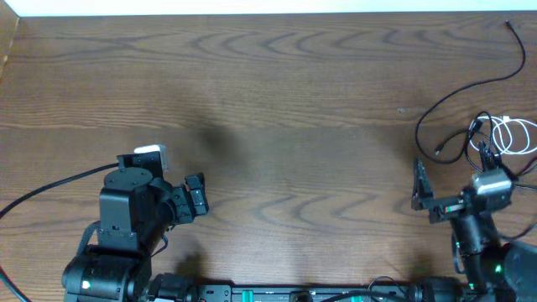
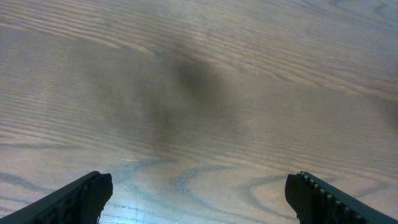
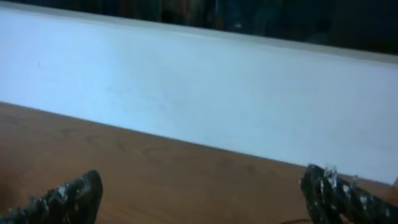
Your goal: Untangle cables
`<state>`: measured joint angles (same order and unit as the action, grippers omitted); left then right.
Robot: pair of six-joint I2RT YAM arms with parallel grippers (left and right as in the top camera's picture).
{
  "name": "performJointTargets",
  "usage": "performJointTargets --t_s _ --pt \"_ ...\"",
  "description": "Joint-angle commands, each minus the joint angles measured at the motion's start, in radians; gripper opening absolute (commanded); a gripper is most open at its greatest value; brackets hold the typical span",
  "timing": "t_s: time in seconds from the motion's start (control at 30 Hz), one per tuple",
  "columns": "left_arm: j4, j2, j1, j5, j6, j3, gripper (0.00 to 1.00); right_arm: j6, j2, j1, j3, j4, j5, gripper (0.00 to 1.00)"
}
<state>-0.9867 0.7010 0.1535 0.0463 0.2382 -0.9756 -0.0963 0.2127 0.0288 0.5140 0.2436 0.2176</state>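
The cables lie at the far right of the table in the overhead view. A long thin black cable [image 1: 470,91] curves down from the back right corner. A coiled white cable [image 1: 513,134] and another black cable [image 1: 479,127] are bunched beside it. My right gripper [image 1: 451,170] is open and empty, just in front and left of the bunch. Its wrist view shows open jaws [image 3: 202,190] over bare wood. My left gripper [image 1: 195,195] is open and empty at the front left, far from the cables. Its wrist view shows open jaws [image 2: 199,198] over bare wood.
The wooden table [image 1: 285,109] runs to a white wall [image 3: 205,87] at the back. A thick black arm cable [image 1: 50,189] trails left from the left arm. The arm bases stand along the front edge.
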Motion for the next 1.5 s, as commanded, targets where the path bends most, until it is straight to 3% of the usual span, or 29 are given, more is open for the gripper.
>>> performJointTargets --t_s 0.0,0.37,0.77,0.93,1.47 --pt "0.001 -0.002 0.003 -0.01 -0.005 0.006 0.95 -0.002 -0.09 -0.011 -0.126 -0.089 -0.025 0.99" --pt "0.001 -0.002 0.003 -0.01 -0.005 0.006 0.94 -0.015 -0.208 -0.01 -0.364 -0.307 -0.033 0.99" --pt "0.001 -0.002 0.003 -0.01 -0.006 0.006 0.94 -0.032 -0.208 -0.01 -0.507 -0.306 -0.054 0.99" --pt "0.001 -0.002 0.003 -0.01 -0.006 0.006 0.94 -0.031 -0.208 -0.01 -0.509 -0.177 -0.051 0.99" --pt "0.001 -0.002 0.003 -0.01 -0.006 0.006 0.94 -0.066 -0.208 0.04 -0.509 -0.176 -0.084 0.99"
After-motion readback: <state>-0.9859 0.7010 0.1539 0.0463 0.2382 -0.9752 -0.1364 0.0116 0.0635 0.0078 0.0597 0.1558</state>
